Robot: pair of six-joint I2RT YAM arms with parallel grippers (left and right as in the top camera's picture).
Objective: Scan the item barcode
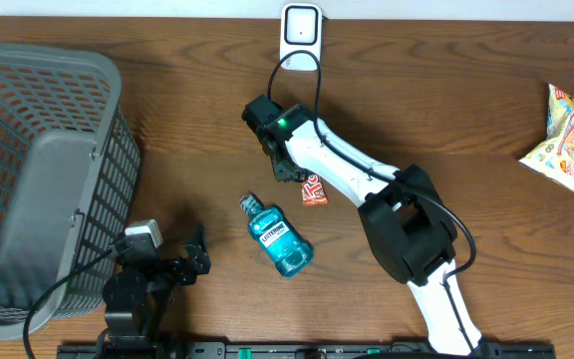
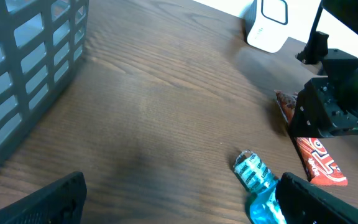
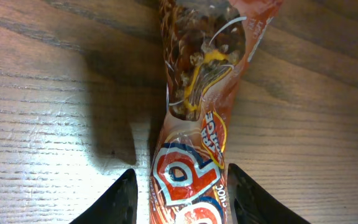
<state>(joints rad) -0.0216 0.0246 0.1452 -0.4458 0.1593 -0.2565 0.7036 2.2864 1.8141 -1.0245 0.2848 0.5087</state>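
though the right tool [image 3: 180, 174] straddles the packet [image 3: 197, 93], grip is unclear

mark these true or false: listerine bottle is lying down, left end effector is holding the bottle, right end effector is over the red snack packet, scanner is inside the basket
1. The Listerine bottle lies on its side on the table. True.
2. The left end effector holds the bottle. False: it is open with nothing between its fingers, and the bottle lies apart from it.
3. The right end effector has a finger on either side of the red snack packet. True.
4. The scanner sits inside the gray basket. False: it stands at the far edge of the table, well outside the basket.
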